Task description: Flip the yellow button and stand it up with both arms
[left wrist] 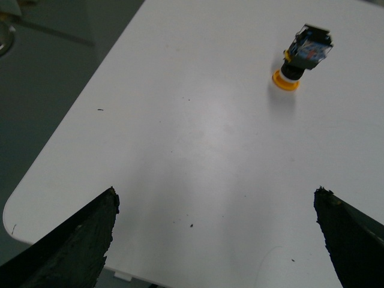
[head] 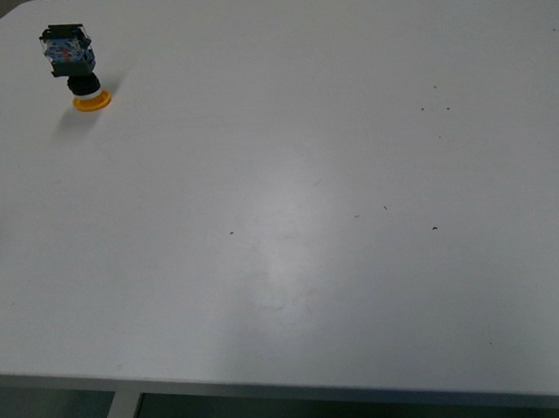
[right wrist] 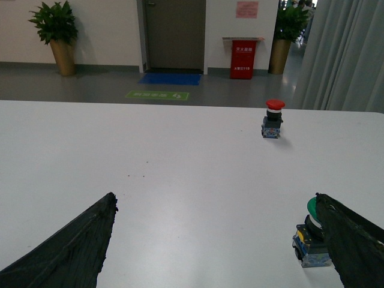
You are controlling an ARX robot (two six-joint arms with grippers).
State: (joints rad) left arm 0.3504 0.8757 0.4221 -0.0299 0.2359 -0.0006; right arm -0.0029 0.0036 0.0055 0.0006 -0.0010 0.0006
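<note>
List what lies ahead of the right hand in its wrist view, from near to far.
Green-capped button → red-capped button → green floor sign → blue doormat → door.

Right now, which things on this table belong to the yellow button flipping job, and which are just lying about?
For the job:
yellow mushroom-cap push-button with black-and-blue body, cap-down
left end effector, open
right end effector, open

Lying about:
red-capped push-button
green-capped push-button

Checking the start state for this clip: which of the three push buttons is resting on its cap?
The yellow button, far left on the table: cap down, black-and-blue body up. The red button and green button have caps on top.
</note>
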